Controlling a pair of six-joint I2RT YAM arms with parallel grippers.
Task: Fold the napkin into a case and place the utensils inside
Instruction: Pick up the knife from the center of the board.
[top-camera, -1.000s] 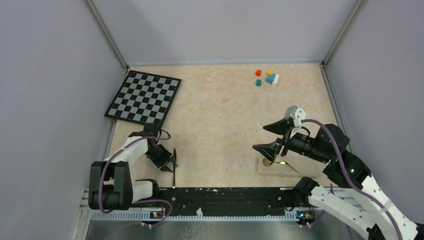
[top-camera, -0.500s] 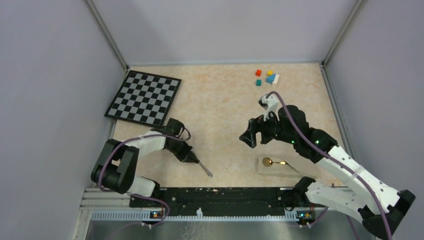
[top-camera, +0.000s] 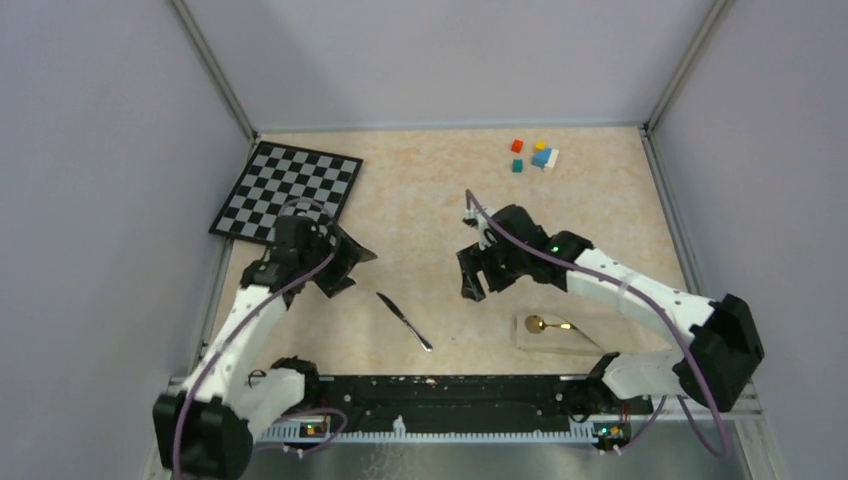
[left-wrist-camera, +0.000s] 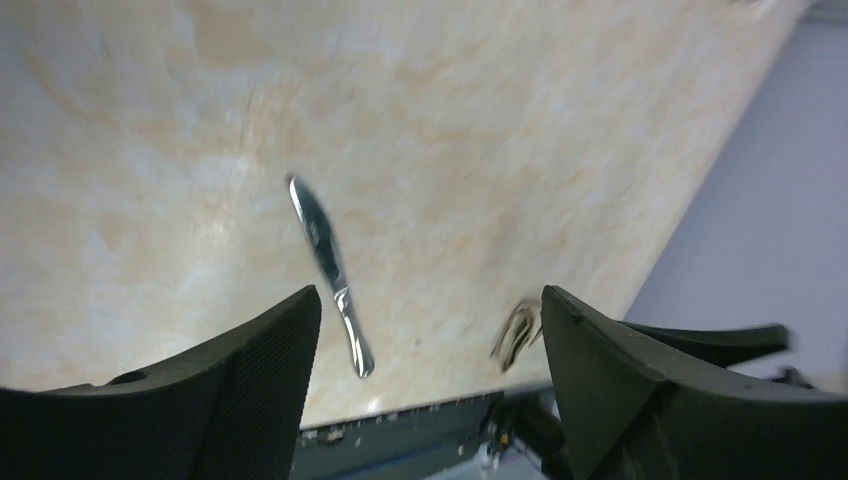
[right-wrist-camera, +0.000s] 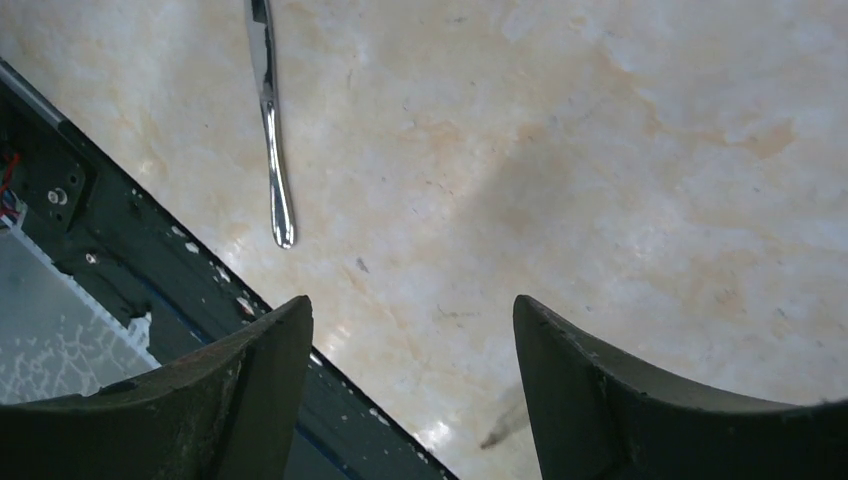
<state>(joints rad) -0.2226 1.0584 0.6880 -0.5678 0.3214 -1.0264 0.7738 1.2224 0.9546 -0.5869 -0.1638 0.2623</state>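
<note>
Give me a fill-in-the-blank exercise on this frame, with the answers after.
1. The knife lies on the table, held by ____ end effector.
2. The left end effector and right end effector both have their jaws ____.
3. The spoon and folded napkin lie near the ____ arm's base.
4. The checkerboard lies at the table's far ____ corner.
Missing words: neither; open; right; left.

Left gripper (left-wrist-camera: 430, 296), right gripper (right-wrist-camera: 411, 301) — both agape

The knife (top-camera: 404, 321) now lies loose on the tabletop (top-camera: 440, 200); the left hand (top-camera: 347, 270) has opened and withdrawn toward the checkerboard (top-camera: 288, 192). The right hand (top-camera: 471, 275) has swung left, off the case (top-camera: 572, 342).
</note>
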